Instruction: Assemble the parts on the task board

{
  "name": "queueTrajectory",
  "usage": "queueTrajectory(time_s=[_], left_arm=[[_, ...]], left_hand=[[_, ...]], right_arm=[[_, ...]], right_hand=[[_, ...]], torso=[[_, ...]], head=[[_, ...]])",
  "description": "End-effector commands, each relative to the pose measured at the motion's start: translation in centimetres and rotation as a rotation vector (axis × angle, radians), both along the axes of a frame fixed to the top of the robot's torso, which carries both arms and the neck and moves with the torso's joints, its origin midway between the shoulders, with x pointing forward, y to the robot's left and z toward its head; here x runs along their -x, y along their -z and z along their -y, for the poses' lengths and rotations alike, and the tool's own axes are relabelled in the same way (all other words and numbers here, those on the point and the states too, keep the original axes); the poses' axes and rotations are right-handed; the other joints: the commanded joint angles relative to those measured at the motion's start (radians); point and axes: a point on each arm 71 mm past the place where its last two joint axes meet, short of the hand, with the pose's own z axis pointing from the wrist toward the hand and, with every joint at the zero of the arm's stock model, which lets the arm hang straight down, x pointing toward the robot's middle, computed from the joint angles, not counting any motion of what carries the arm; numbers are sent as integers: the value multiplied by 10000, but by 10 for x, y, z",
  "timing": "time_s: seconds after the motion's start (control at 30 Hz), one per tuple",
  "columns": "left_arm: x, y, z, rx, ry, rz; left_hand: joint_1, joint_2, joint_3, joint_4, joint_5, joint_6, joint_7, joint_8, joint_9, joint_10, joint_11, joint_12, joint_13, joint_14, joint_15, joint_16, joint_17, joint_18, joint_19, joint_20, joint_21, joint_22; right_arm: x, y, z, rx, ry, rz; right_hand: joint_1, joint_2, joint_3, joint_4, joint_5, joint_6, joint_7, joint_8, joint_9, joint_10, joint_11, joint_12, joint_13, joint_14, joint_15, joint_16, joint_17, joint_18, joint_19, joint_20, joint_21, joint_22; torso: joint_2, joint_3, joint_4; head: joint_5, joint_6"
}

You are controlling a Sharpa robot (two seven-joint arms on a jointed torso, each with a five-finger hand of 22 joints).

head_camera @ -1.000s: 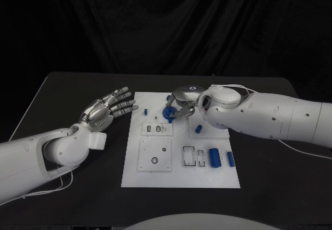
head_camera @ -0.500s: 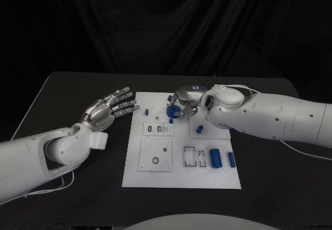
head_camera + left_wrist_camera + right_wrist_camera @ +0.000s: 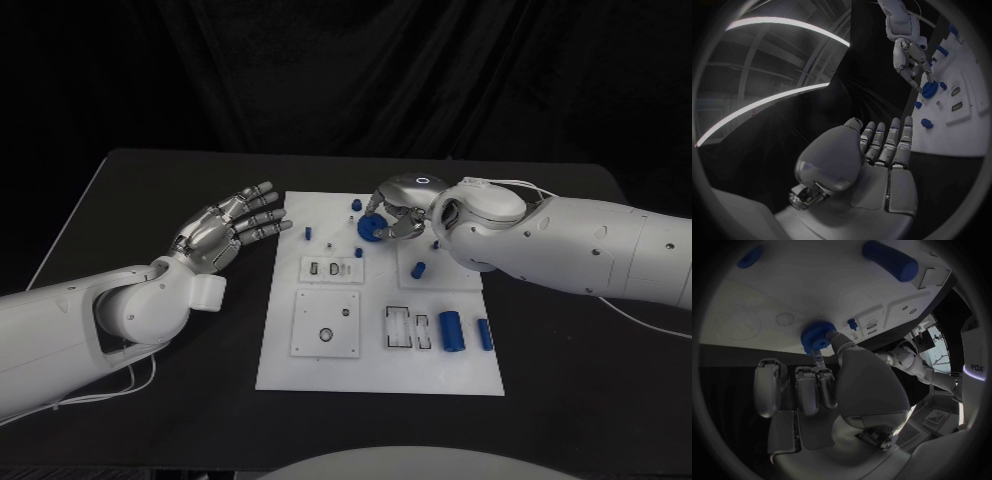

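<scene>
- The right hand [image 3: 397,212] is over the far middle of the board [image 3: 378,375], with the arm coming in from the right side. Its fingers are curled down and pinch a blue gear [image 3: 372,227].
- In the right wrist view the gear [image 3: 818,336] is a round blue disc with small teeth on the rim, pinched between the thumb and a fingertip [image 3: 819,360], close over the white board [image 3: 817,285]. I cannot tell if it touches the board.
- The left hand [image 3: 224,228] is over the black table [image 3: 144,180], just left of the board. It holds nothing; the palm is flat and the fingers are straight, a little apart, pointing to the far right.
- In the left wrist view the silver left hand [image 3: 873,160] has smooth metal plates, and the right hand [image 3: 911,60] with the gear [image 3: 929,90] is seen beyond it.
- The board is a flat white plate with rectangular sunken fields and small slots.
- A blue cylinder [image 3: 449,330] lies on the near right part of the board, and a thinner blue pin [image 3: 483,334] lies just right of it.
- A short blue peg [image 3: 418,268] is near the middle right, and a small one [image 3: 307,234] stands at the far left of the board.
</scene>
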Motion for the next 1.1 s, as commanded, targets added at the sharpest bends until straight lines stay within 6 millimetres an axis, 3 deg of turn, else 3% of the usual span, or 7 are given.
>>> queueTrajectory(time_s=[0.03,0.3,0.67,1.1], left_arm=[[1,-1,1,139,50,49],[0,0,1,135,58,43],[0,0,3,130,83,33],[0,0,7,141,151,15]], left_hand=[[48,-22,37,6,14,-12,45,-12,4,-28,61,44,13,-16,50,35,1,-69,-69,-30,35,-12],[48,-22,37,6,14,-12,45,-12,4,-28,61,44,13,-16,50,35,1,-69,-69,-30,35,-12],[40,-35,124,8,14,4,50,-7,7,-26,62,51,14,-17,53,55,2,-70,-71,-32,42,-10],[40,-35,124,8,14,4,50,-7,7,-26,62,51,14,-17,53,55,2,-70,-71,-32,42,-10]], right_arm=[[0,-11,0,-374,-45,538],[0,-19,-5,-450,-172,709],[-6,-16,-21,-3,-277,374],[-14,-11,-35,353,-304,162]], right_hand=[[-74,103,-65,-6,-62,921,-357,824,942,1060,-85,28,2633,1050,-44,25,2627,92,59,-11,67,2099],[-126,101,-93,23,-122,859,-352,808,982,1060,-90,28,2633,1050,-54,25,2627,93,58,-23,65,2098],[-261,134,-152,125,-526,664,-308,723,1088,1060,-55,28,2633,1050,-32,25,2627,126,-42,-22,-71,2049],[-298,156,-153,174,-722,452,-230,575,1091,1060,8,28,2633,1050,17,25,2627,180,-205,13,-291,1972]], torso=[[0,-6,-1],[-2,-3,1],[-1,-6,1],[1,-2,11]], head=[[25,-21],[-6,-50],[-72,-94],[-104,-107]])
